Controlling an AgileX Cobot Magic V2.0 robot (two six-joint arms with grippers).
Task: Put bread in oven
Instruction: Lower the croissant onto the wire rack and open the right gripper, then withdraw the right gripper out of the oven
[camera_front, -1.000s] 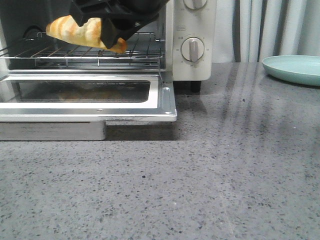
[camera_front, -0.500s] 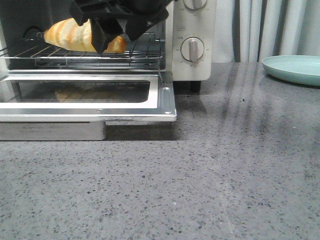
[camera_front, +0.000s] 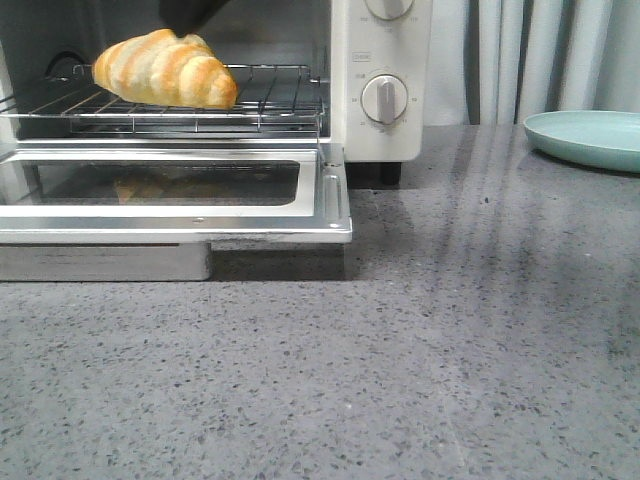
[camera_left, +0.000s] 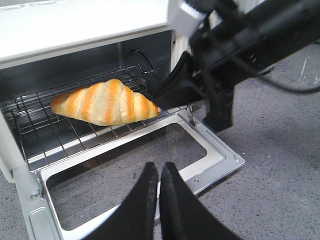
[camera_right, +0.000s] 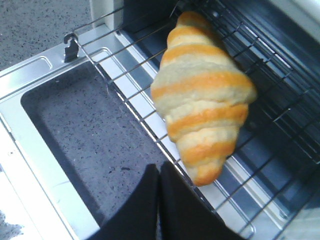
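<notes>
Bread (camera_front: 165, 70): one croissant-shaped roll, golden-orange with cream stripes, lying on the wire rack (camera_front: 270, 105) inside the oven (camera_front: 380, 130), upper left of the front frame, free of any grip. Oven: cream-white, door (camera_front: 170, 190) folded down flat toward the camera, glass window showing a faint reflection of the roll; two round dials (camera_front: 385, 98) on the panel to the right of the cavity. My right end effector (camera_right: 159, 200): fingers pressed together with nothing between them, tips just beside the roll's near end in the right wrist frame, above the open door; in the front frame only a dark sliver of my arm shows at the top edge above the roll. My left end effector (camera_left: 160, 200): fingers closed against each other, empty, at the lower centre of the left wrist frame, over the lowered door and apart from the roll. Right arm (camera_left: 235, 55): black, crossing the upper right of the left wrist frame, beside the oven mouth. Plate (camera_front: 590, 138): pale teal, round, at the right edge of the front frame on the grey speckled desk (camera_front: 400, 380), well apart from the oven.
</notes>
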